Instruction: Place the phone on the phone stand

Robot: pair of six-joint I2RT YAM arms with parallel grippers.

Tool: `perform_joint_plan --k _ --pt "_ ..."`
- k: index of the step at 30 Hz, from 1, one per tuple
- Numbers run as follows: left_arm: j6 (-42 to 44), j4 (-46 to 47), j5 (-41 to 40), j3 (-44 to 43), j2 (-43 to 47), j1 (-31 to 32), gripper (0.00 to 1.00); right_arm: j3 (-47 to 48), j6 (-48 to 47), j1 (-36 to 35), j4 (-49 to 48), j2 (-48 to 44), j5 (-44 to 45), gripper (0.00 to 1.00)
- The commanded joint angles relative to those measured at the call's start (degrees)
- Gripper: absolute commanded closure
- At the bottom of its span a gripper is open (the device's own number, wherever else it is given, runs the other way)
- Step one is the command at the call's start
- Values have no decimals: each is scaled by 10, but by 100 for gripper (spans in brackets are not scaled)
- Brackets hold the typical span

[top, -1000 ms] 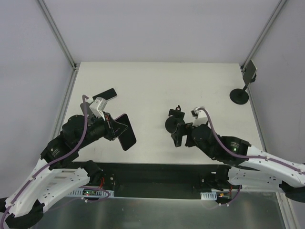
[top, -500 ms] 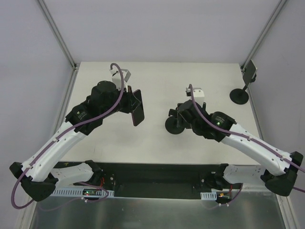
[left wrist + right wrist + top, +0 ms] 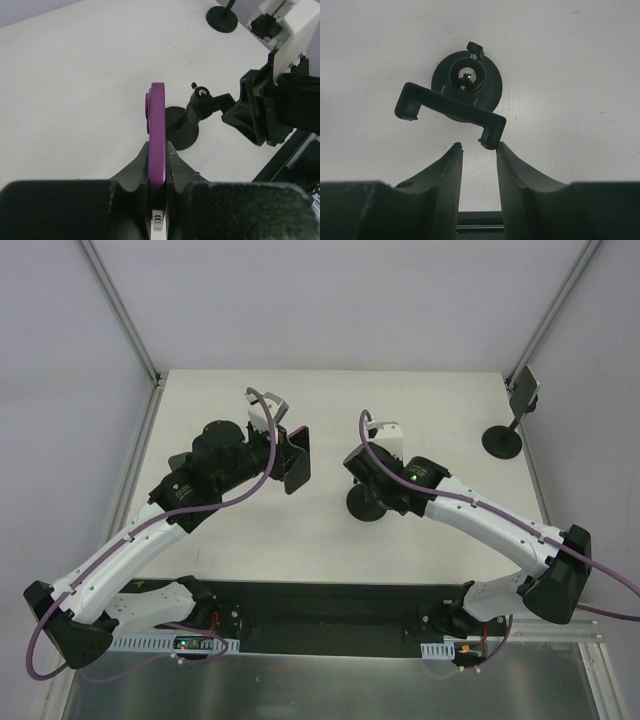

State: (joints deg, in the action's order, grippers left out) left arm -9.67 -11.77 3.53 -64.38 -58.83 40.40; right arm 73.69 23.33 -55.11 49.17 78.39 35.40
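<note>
Clamping the phone is the left pincer; the right pincer gapes narrowly beside the phone stand.

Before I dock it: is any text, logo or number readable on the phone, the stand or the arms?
No readable text in any view.
The phone: its purple edge and dark face show, with no marking.
The phone stand: plain black, no label.
The boards at the arm bases: any print is too small to read.

Bright, even light, faint shadows; left claw blurry close to cam.
</note>
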Motion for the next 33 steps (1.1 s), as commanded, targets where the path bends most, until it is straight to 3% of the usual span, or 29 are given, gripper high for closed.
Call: perform_joint_plan --k 1,10,15,18,24,28,33 --pt "27 97 50 34 45 -8 100 25 15 11 6 16 19 65" --pt "51 141 85 100 74 -7 100 22 15 40 -11 30 9 70" --pt "55 163 141 109 62 -7 100 36 1 43 -14 49 5 86" --pt "60 171 136 116 71 -7 100 46 -15 43 -13 57 -8 99" --pt "69 208 156 148 98 -7 100 37 -58 22 -65 42 -65 99" --pt "62 305 266 183 111 -7 100 15 -87 9 -134 25 -149 99" --pt "52 360 338 210 111 -7 100 13 -115 7 -179 29 -256 99"
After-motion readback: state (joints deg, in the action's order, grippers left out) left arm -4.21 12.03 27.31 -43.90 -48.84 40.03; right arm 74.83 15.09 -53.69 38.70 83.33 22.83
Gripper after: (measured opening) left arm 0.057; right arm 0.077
